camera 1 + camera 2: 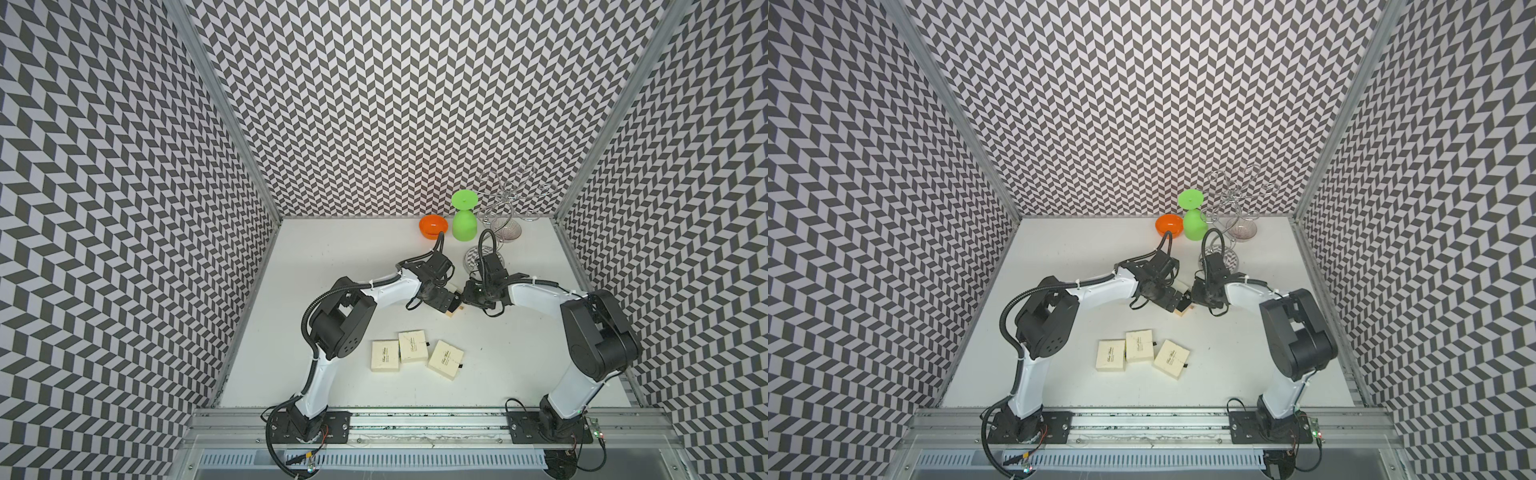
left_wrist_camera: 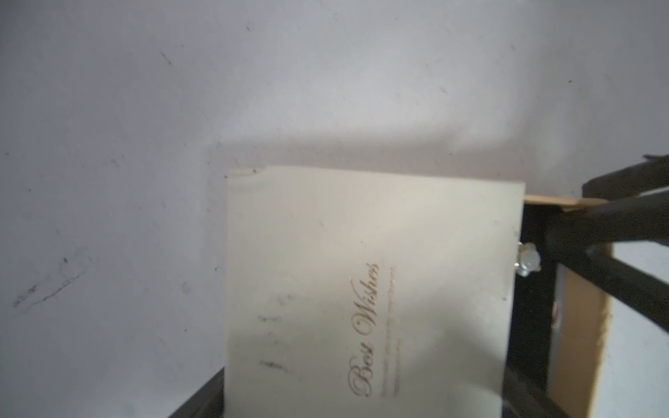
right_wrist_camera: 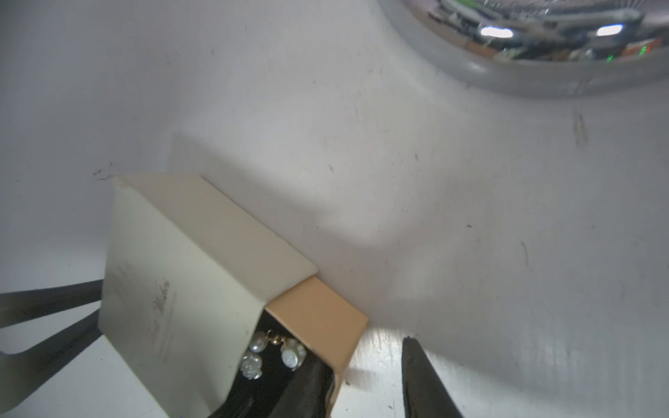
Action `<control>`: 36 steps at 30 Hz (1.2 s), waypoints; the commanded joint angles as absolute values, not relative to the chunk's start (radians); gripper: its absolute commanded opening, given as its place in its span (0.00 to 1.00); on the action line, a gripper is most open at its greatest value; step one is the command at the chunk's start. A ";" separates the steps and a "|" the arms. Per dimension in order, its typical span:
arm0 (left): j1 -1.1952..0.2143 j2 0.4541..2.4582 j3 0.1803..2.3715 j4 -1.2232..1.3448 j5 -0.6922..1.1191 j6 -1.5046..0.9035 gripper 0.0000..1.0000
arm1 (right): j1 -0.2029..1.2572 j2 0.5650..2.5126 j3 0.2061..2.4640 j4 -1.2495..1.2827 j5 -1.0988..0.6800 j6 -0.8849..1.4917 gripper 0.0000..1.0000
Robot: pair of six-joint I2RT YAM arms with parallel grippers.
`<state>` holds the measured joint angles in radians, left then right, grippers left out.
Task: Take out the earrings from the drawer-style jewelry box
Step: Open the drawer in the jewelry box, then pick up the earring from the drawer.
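The cream drawer-style jewelry box [image 2: 362,271], printed "Best Wishes", lies mid-table between my two arms in both top views [image 1: 454,308]. My left gripper [image 1: 445,300] is shut on its sleeve, with a dark finger [image 2: 202,398] against one side. The tan drawer [image 3: 318,315] is slid partly out. Pearly white earrings [image 3: 271,354] lie on its black lining, and one [image 2: 527,260] peeks out beside the sleeve. My right gripper [image 3: 362,353] is open and straddles the drawer's front wall, one finger [image 3: 307,391] inside by the earrings, the other outside.
Three more cream boxes [image 1: 385,355] [image 1: 413,346] [image 1: 445,359] sit nearer the front. At the back stand an orange bowl [image 1: 433,226], an upturned green goblet [image 1: 463,224] and a silver wire stand [image 1: 505,199]. A shiny round base [image 3: 525,54] is close behind my right gripper.
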<state>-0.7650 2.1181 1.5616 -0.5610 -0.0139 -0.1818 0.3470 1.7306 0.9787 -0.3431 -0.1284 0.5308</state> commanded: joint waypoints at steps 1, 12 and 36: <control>-0.725 2.131 1.546 -0.577 -0.041 -0.227 0.92 | 0.337 1.712 0.943 -0.478 0.010 0.499 0.35; -0.723 2.137 1.550 -0.580 -0.051 -0.228 0.93 | 0.337 1.703 0.929 -0.476 0.008 0.492 0.35; -0.773 2.125 1.544 -0.569 -0.038 -0.184 0.94 | 0.449 1.618 1.062 -0.402 -0.078 0.451 0.30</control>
<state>-0.7719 2.1181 1.5593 -0.5552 -0.0242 -0.1795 0.4480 1.6207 1.0309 -0.4049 -0.0772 0.4553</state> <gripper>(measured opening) 0.938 0.312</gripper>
